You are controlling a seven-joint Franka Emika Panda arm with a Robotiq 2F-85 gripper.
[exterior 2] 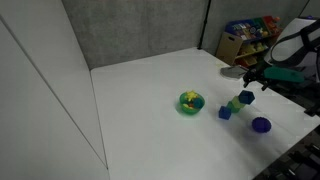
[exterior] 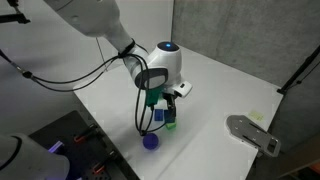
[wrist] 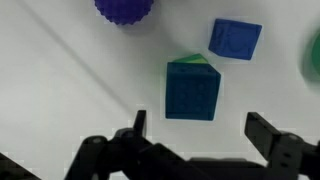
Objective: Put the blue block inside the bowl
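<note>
Where the claw sits: gripper (wrist: 200, 124) hangs over the cluster of cubes, close to the near edge of the worktop (exterior 2: 140, 110).
Claw state: jaws spread wide, wider than a cube. Nothing between the pads, nothing held.
Blue block: blue block (wrist: 235, 38) lies flat on the worktop, past the fingertips and off to one side, outside the jaw gap. In an exterior view the blue block (exterior 2: 225, 113) sits between bowl and violet piece, touching neither.
Bowl: bowl (exterior 2: 190, 102) is green, further in from the edge, with something yellow inside and no block in it.
Cube under claw: blue cube (wrist: 192, 90) resting on green, blue face to the wrist cam, green strip on the far side.
Violet piece: violet piece (wrist: 125, 8), round, nearest the edge.
</note>
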